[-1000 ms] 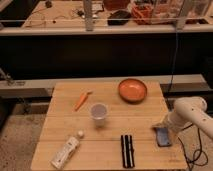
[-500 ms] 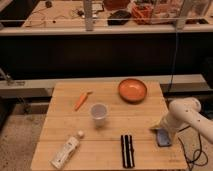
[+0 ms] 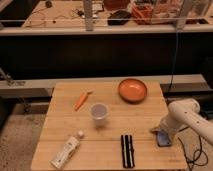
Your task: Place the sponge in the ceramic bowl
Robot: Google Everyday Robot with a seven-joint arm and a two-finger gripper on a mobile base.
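Standing over the sponge [image 3: 163, 140] by the table [image 3: 65, 100] edge, the gripper [image 3: 161, 131]; grip and sponge axis unclear

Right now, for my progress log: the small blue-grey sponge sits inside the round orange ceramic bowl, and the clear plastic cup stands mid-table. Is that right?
Not quite. The camera view shows the small blue-grey sponge lying on the wooden table near its front right corner, at the gripper, not inside the round orange ceramic bowl, which looks empty. The clear plastic cup does stand mid-table.

Table [image 3: 60, 125], carrot [image 3: 81, 100], cup [image 3: 98, 114], bowl [image 3: 132, 90], bottle [image 3: 65, 153], black block [image 3: 127, 150], sponge [image 3: 164, 140] at end effector [image 3: 161, 131]
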